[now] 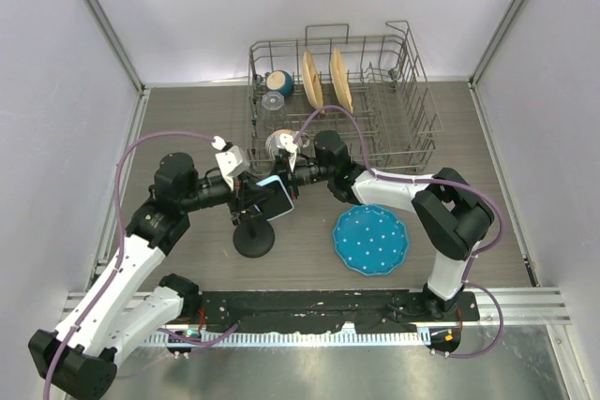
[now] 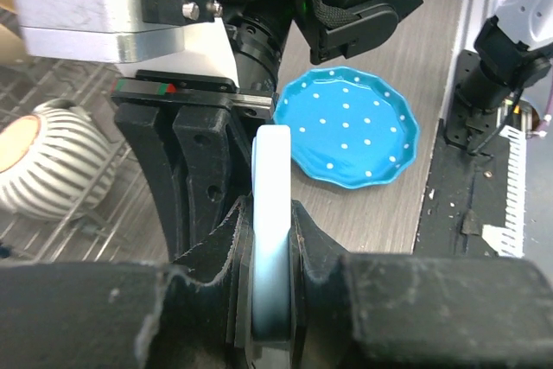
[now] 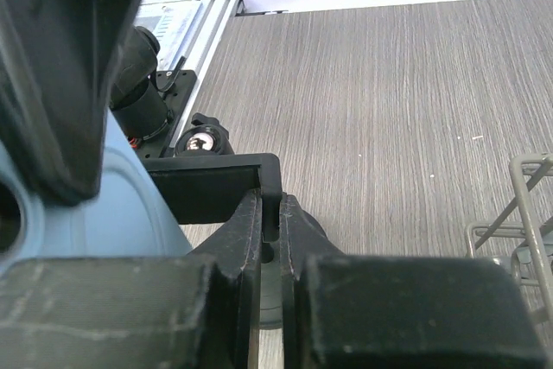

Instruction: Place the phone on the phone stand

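Observation:
The phone (image 1: 278, 196), light blue rimmed with a dark face, hangs high above the table, left of its middle. My left gripper (image 1: 262, 196) is shut on it. In the left wrist view the phone (image 2: 272, 205) stands edge-on, pinched between both pads. The phone stand (image 1: 254, 241) sits right below on its round black base. My right gripper (image 1: 293, 175) comes in from the right and is shut on the stand's cradle. The right wrist view shows its fingers clamped on the cradle's black lip (image 3: 289, 183), with the phone's blue back (image 3: 112, 222) close on the left.
A blue dotted plate (image 1: 371, 239) lies right of the stand. The wire dish rack (image 1: 412, 128) stands behind, holding two tan plates, a blue cup and a glass. A white ribbed mug (image 2: 52, 166) sits by the rack's front.

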You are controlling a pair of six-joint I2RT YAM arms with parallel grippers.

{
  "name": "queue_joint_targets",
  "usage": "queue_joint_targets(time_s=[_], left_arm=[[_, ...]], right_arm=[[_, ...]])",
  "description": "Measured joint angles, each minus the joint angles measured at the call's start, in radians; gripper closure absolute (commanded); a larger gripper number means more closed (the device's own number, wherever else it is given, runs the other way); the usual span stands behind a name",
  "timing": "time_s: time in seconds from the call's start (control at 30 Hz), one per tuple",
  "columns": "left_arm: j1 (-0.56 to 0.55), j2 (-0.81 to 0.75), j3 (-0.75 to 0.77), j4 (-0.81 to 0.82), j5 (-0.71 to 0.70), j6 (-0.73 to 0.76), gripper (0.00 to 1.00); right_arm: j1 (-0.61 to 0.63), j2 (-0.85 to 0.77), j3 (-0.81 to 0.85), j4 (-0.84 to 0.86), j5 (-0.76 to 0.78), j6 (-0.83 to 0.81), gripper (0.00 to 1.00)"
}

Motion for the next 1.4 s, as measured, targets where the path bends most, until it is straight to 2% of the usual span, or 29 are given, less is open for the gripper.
queue_joint_targets(time_s=[0.23,1.17,1.4], left_arm=[[0.002,-0.075,-0.002,-0.032,-0.062,0.0,1.0],[0.002,-0.023,-0.004,-0.032,-0.106,-0.128,1.0],[0.002,-0.024,-0.013,-0.021,-0.098,-0.136,1.0]], right_arm=[[0.003,-0.001,0.0,0.0,0.02,-0.004,0.99],[0.006,-0.012,-0.008,-0.006,0.047,-0.011,0.99],[0.006,-0.013,-0.027,0.038,0.052,0.007,0.99]])
